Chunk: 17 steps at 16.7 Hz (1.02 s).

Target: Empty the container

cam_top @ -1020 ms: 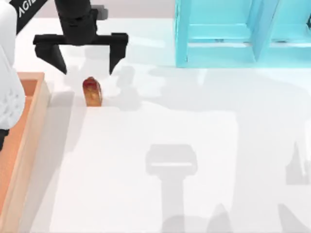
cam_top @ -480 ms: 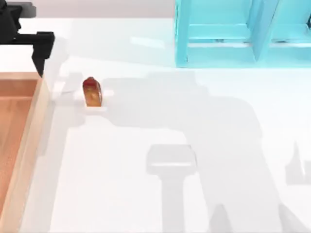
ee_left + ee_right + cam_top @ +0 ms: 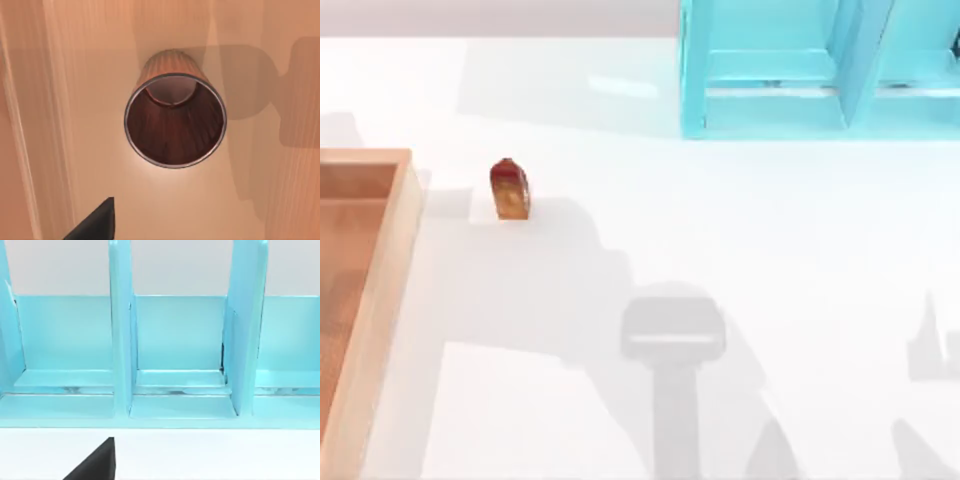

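Container (image 3: 380, 290): a large shallow wooden box at the top view's 9 o'clock edge, running down to about 7 o'clock and cut off by the frame. Light tan rim, orange-brown floor with the grain running lengthwise.

Inside the container: seen from the left wrist camera, a small dark brown cup (image 3: 174, 120) stands upright on the box floor (image 3: 100, 165), mouth towards the camera, with a thin grey rim and ribbed reddish-brown walls. It sits near one side wall, not touching it.

Small item outside: a reddish-orange object (image 3: 509, 189) with a rounded top rests on the white counter (image 3: 720, 250) just off the container's far right corner, at about 10 o'clock in the top view, clear of the rim. What it is I cannot tell.

Shelf unit (image 3: 820, 70): turquoise, at 1 o'clock on the counter, with upright dividers forming open compartments; the right wrist camera faces those compartments (image 3: 177, 340) head-on.

Left gripper: hangs over the container, above the cup. A dark fingertip (image 3: 95, 225) shows at the wrist view's edge, so whether it is wide or narrow I cannot tell.

Right gripper: faces the shelf unit, with a dark fingertip (image 3: 95, 465) showing at the frame edge; its spread I cannot tell either.

Writing: no readable label or brand on any of these things.
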Motion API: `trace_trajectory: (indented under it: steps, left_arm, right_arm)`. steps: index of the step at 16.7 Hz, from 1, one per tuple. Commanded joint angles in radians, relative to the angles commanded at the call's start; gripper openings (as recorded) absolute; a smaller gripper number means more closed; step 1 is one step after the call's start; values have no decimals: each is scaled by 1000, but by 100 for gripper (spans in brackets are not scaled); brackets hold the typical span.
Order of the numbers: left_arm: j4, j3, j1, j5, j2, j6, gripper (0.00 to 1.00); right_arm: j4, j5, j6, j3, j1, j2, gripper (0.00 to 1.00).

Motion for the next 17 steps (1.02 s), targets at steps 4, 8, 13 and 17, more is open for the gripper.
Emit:
trace_trajectory:
  steps: [4,8,13,17]
  left_arm:
    - [-2,2,-4,0,3,-1,100]
    - [67,-57,-1,0,13,-1,100]
    - [263,-221,3,0,42,3,100]
    - [375,-315,5,0,60,6,100]
  right_arm:
    - [0,0,0,0,0,0,100]
    - [0,0,0,0,0,0,100]
    - [0,0,0,0,0,0,100]
    - [0,0,0,0,0,0,100]
